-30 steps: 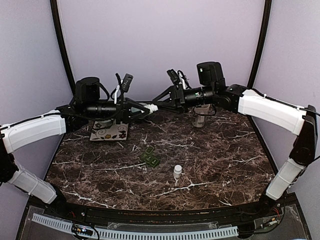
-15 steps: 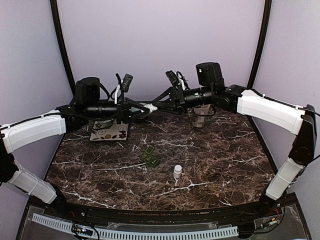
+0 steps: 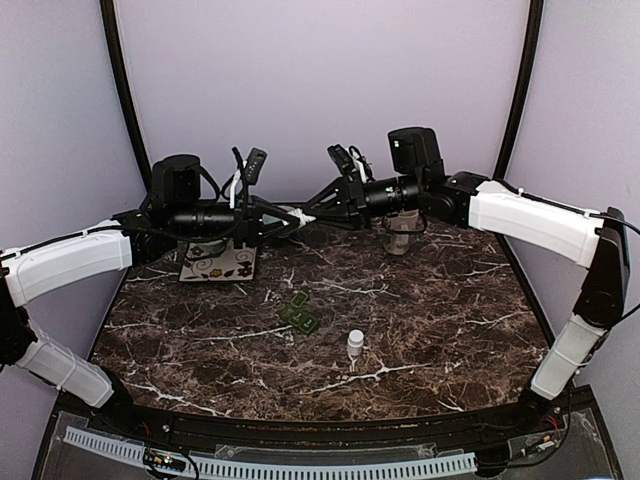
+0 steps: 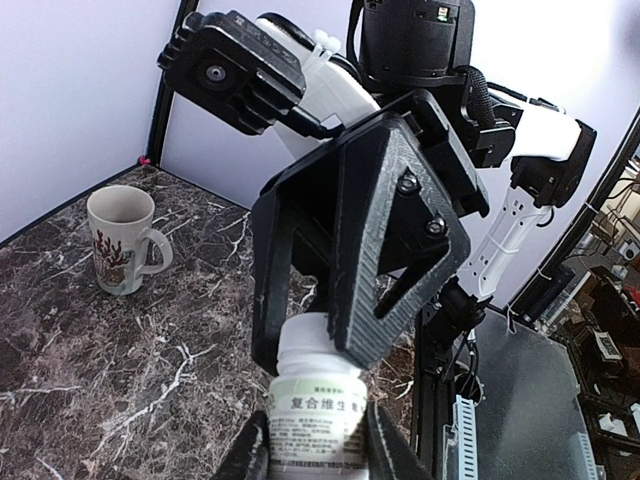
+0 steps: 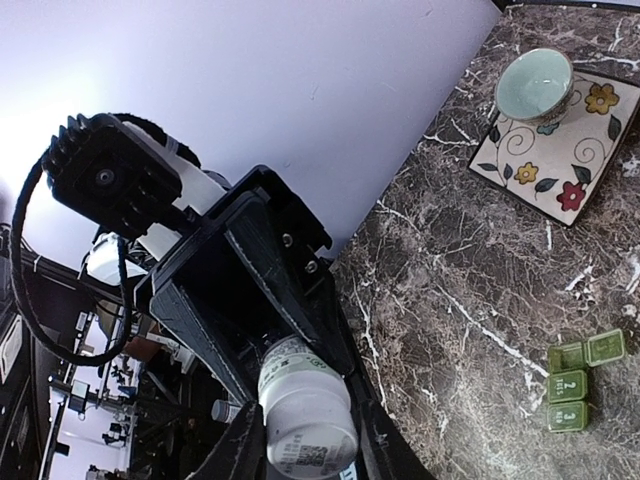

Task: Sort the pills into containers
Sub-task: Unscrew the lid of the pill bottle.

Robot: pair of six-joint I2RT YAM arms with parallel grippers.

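A white pill bottle [image 3: 300, 214] hangs in the air at the back of the table, held from both sides. My left gripper [image 3: 288, 216] is shut on its labelled body [image 4: 320, 415]. My right gripper [image 3: 314, 212] is shut on its white cap end [image 5: 308, 405]; its black fingers [image 4: 385, 250] cover the cap in the left wrist view. The dark green container box [image 3: 301, 312] lies on the marble in the middle, with one lid open [image 5: 580, 380]. No loose pills show.
A small white bottle [image 3: 354, 345] stands just right of the green box. A cream mug [image 3: 398, 238] stands at the back right, under my right arm. A teal bowl [image 5: 535, 85] sits on a floral plate [image 3: 215, 264] at the back left.
My right arm has shifted slightly to the left, towards the left gripper. The bottle stays held between both grippers. Nothing on the table has moved.
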